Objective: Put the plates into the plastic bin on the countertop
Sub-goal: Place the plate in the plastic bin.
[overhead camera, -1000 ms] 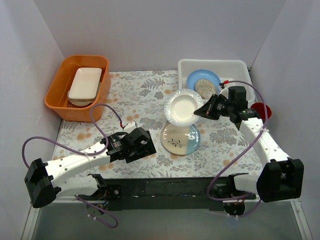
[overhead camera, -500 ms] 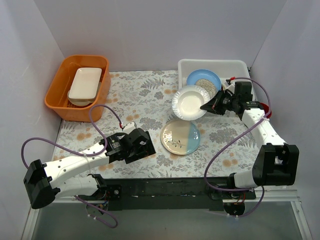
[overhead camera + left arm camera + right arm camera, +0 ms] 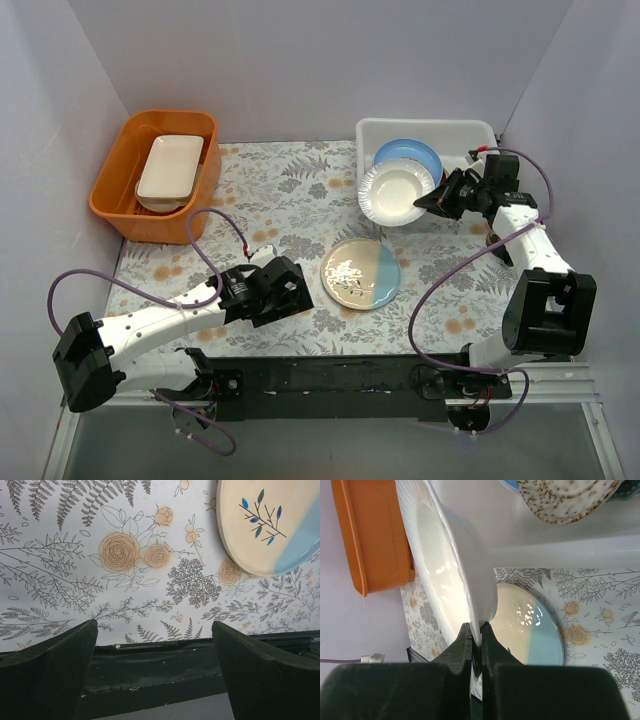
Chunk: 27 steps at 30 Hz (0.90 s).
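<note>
My right gripper (image 3: 437, 202) is shut on the rim of a white plate (image 3: 395, 193) and holds it tilted over the near edge of the white plastic bin (image 3: 470, 129). The wrist view shows the fingers (image 3: 492, 642) pinching that white plate (image 3: 455, 570). In the bin lie a light blue plate (image 3: 410, 153) and a speckled plate (image 3: 565, 497). A cream and blue floral plate (image 3: 360, 273) lies flat on the leaf-print countertop (image 3: 280, 195); it also shows in the left wrist view (image 3: 270, 520). My left gripper (image 3: 292, 297) is open and empty, left of it.
An orange tub (image 3: 120, 180) holding a white rectangular dish (image 3: 170, 168) stands at the back left. A red-brown plate edge (image 3: 497, 237) shows under my right arm. Grey walls close in the sides and back.
My right gripper has carried the white plate up and right, from above the floral plate to the bin's near edge. The left arm has barely moved.
</note>
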Motion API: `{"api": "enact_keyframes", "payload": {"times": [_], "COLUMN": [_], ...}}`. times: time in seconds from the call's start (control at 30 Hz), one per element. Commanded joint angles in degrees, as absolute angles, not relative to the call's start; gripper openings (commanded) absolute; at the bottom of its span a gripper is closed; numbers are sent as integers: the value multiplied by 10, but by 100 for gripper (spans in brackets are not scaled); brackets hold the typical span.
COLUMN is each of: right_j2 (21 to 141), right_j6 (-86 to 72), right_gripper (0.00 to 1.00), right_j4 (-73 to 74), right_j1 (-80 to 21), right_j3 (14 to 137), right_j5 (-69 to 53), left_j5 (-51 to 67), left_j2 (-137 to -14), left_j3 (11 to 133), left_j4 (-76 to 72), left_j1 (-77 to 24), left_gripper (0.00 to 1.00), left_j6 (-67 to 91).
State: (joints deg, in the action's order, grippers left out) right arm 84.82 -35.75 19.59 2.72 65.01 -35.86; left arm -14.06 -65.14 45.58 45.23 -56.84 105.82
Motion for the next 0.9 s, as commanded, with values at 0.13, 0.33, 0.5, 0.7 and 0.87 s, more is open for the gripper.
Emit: {"api": "enact_keyframes", "payload": {"times": [0.13,0.33,0.5,0.7,0.87], "right_j2": [853,869,886,910,925], "right_j6": [-355,-361,-380,-388,-394], "right_gripper": [1,1,1,1,1], "right_j4": [158,154,134,130,125], "right_j1": [40,41,43,46,51], "right_j3": [699,709,718,741,753], "right_j5": [-402,-398,-390,-388,-383], "left_j5": [-142,-142,-144,-142,-137], "left_j2": [-641,-637,-628,-644,-667], "left_j3": [463,459,459,468,470], "left_j4": [442,452,454,454,441], "left_j1": [-570,-570,-570,-570,-570], "left_gripper": [98,98,98,98,98], "left_j6": [1052,1056,1059,1052,1042]}}
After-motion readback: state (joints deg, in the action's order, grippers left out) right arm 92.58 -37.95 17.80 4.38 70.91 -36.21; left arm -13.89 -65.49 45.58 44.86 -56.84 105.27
